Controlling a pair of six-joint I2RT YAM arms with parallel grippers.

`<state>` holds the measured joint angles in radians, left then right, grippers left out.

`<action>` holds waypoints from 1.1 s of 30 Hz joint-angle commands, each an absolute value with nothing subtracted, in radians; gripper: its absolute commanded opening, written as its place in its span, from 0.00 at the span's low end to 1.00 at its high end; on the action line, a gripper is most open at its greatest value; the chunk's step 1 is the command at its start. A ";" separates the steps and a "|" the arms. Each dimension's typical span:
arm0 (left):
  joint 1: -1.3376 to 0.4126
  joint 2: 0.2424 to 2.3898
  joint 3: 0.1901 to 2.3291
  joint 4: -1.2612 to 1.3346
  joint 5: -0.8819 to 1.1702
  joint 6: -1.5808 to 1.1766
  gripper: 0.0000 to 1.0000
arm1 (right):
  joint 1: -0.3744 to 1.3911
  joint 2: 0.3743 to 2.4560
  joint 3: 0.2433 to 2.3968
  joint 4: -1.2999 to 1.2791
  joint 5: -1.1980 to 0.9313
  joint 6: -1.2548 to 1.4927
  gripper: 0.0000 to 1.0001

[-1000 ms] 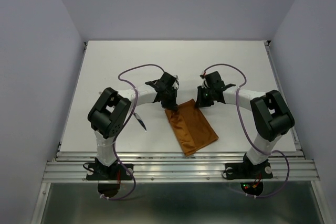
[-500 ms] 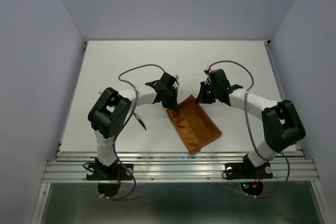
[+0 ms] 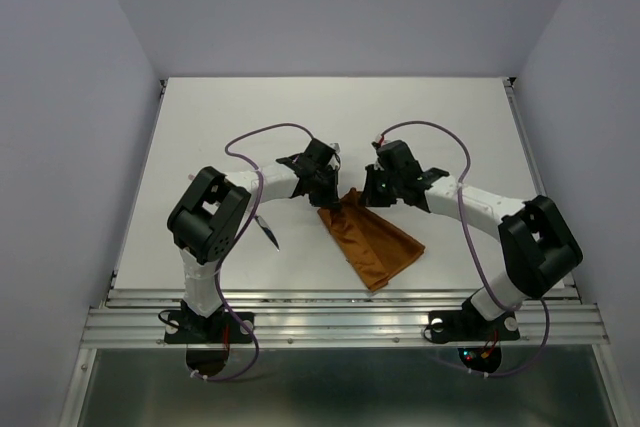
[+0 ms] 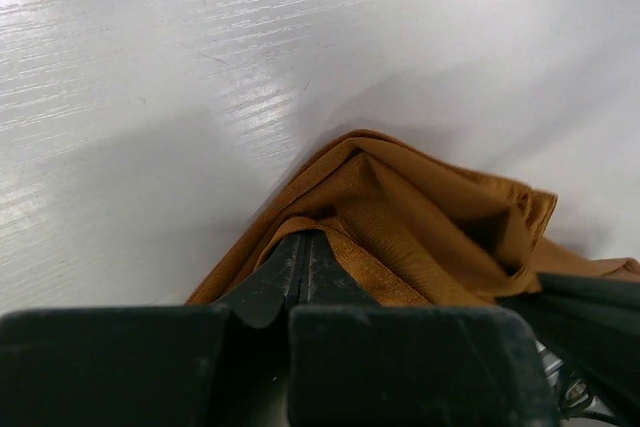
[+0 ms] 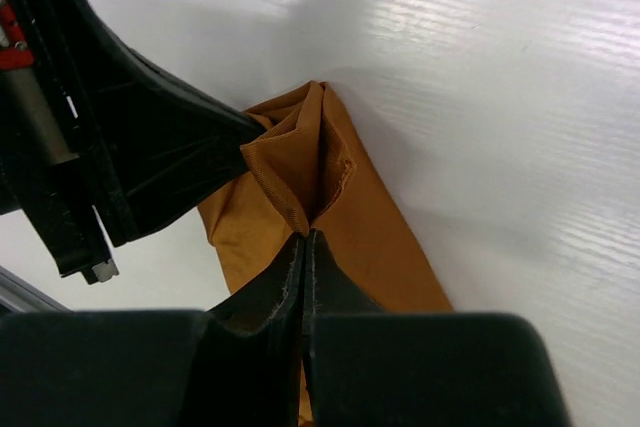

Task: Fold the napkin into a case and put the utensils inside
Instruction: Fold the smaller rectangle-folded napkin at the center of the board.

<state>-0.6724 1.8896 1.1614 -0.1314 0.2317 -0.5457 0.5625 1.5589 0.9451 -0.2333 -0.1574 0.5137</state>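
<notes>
1. The left gripper [image 4: 305,239] is closed. Its two dark fingers press together on a fold of the rust-orange napkin [image 4: 430,222], pinched at the cloth's far left corner.
2. The right gripper [image 5: 305,239] is also clamped shut on the napkin. It holds the hemmed edge at the far right corner, and a small ridge of cloth stands up just beyond its tips.
3. From above, the two grippers face each other across the napkin's far end, close together. The cloth between them is bunched and lifted off the white table [image 3: 450,117].
4. The napkin is folded into a slim rectangle that runs diagonally. Its near end lies flat on the table and points toward the right arm's base.
5. At the held end the layers part into a narrow mouth, like the opening of a pouch. Whether anything lies inside I cannot tell, because the folds hide the interior.
6. Well to the left of the napkin, beside the left arm's elbow, lies a small slender piece with a dark pointed end [image 3: 271,234]. It looks like one of the utensils, though it is too small to be sure, and it sits apart from the cloth.
7. Purple cables [image 3: 262,133] loop over both arms beyond the napkin's far end and do not touch it.
8. The bodies of the two grippers crowd the napkin's far end. In each wrist view the other gripper appears as a dark mass just beside the cloth.
</notes>
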 commanded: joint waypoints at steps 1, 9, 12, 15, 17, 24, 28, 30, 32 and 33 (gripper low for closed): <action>-0.676 1.893 1.140 -0.146 0.230 -0.551 0.00 | 0.623 1.532 0.940 -0.221 -0.092 0.569 0.01; -0.677 1.885 1.124 -0.135 0.241 -0.558 0.00 | 0.695 1.595 0.962 -0.212 -0.043 0.609 0.01; -0.676 1.882 1.117 -0.130 0.247 -0.560 0.00 | 0.707 1.631 0.976 -0.215 -0.035 0.624 0.01; -0.677 1.879 1.108 -0.126 0.249 -0.566 0.00 | 0.729 1.667 1.000 -0.215 -0.032 0.637 0.01; -0.676 1.879 1.106 -0.124 0.249 -0.568 0.00 | 0.739 1.693 1.015 -0.215 -0.029 0.652 0.01; -0.676 1.870 1.091 -0.118 0.250 -0.571 0.00 | 0.750 1.735 1.019 -0.201 -0.026 0.699 0.01; -0.676 1.856 1.085 -0.115 0.252 -0.574 0.00 | 0.750 1.733 1.014 -0.201 -0.015 0.706 0.01; -0.676 1.853 1.085 -0.115 0.253 -0.572 0.00 | 0.750 1.730 1.012 -0.199 -0.017 0.707 0.01; -0.677 1.853 1.083 -0.115 0.256 -0.574 0.00 | 0.750 1.727 1.012 -0.196 -0.017 0.715 0.01; -0.676 1.855 1.081 -0.114 0.258 -0.574 0.00 | 0.750 1.727 1.014 -0.193 -0.018 0.721 0.01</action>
<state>-0.6724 1.8816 1.1187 -0.0582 0.2615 -0.5846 0.7410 1.7283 0.9890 -0.2268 -0.0349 0.6960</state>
